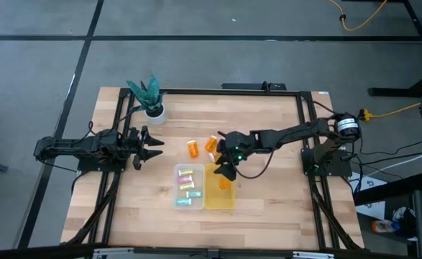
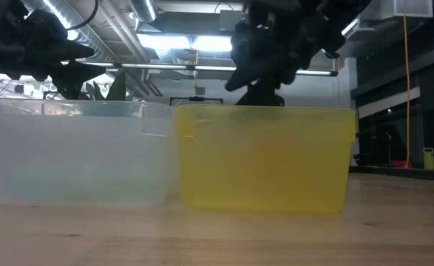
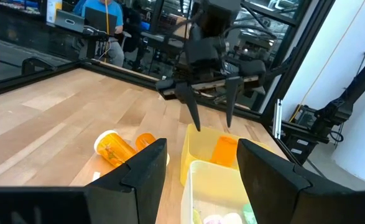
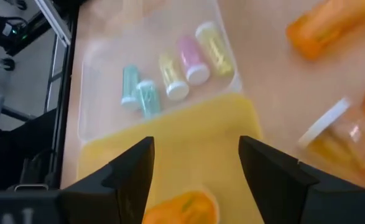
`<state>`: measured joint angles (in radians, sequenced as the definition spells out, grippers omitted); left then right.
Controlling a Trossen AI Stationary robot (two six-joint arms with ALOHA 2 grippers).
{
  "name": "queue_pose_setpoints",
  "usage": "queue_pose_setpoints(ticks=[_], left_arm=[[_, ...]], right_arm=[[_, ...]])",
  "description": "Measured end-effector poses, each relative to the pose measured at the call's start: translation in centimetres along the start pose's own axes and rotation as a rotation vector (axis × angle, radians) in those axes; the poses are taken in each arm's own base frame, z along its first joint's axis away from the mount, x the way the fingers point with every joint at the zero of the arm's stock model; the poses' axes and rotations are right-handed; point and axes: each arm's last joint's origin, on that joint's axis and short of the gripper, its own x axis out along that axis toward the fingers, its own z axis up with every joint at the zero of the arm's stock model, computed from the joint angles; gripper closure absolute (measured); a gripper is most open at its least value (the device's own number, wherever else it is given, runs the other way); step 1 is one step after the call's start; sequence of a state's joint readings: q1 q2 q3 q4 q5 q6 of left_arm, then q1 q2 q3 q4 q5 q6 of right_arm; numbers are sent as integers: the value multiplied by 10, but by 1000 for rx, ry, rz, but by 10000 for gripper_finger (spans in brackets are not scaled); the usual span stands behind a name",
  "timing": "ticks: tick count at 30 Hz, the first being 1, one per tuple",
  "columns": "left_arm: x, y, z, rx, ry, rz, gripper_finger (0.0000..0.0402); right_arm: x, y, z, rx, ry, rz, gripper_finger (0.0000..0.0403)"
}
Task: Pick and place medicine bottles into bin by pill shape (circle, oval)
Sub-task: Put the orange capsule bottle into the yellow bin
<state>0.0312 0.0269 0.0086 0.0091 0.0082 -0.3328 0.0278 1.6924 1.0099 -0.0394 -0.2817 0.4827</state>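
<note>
Directly beneath the right gripper [image 1: 227,171], fingers spread, the translucent yellow plastic bin [image 1: 229,201] stands open, one orange bottle [image 4: 181,208] lying inside. Beside it the clear plastic bin [image 1: 176,188] holds pastel vials [image 4: 167,77]. Three loose orange bottles [image 1: 202,146] obstruct the bare wooden tabletop [image 1: 268,194] between both grippers.

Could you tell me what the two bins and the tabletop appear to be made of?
The yellow bin looks like translucent tinted plastic: light glows through its smooth walls. The clear bin seems the same plastic, untinted and slightly frosted, since the pastel vials inside show through it. The table looks like pale wood with a matte finish, judging by its plank seams and grain.
</note>
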Motion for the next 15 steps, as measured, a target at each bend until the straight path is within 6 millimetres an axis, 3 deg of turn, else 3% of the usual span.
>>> queue_pose_setpoints(ticks=[5,10,15], left_arm=[[0,0,0,0,0,0,211],[0,0,0,0,0,0,211],[0,0,0,0,0,0,211]], right_arm=[[-6,-2,16,-123,-52,-11,166],[-8,-10,20,-377,-70,-125,166],[-13,-28,16,-357,9,-278,166]])
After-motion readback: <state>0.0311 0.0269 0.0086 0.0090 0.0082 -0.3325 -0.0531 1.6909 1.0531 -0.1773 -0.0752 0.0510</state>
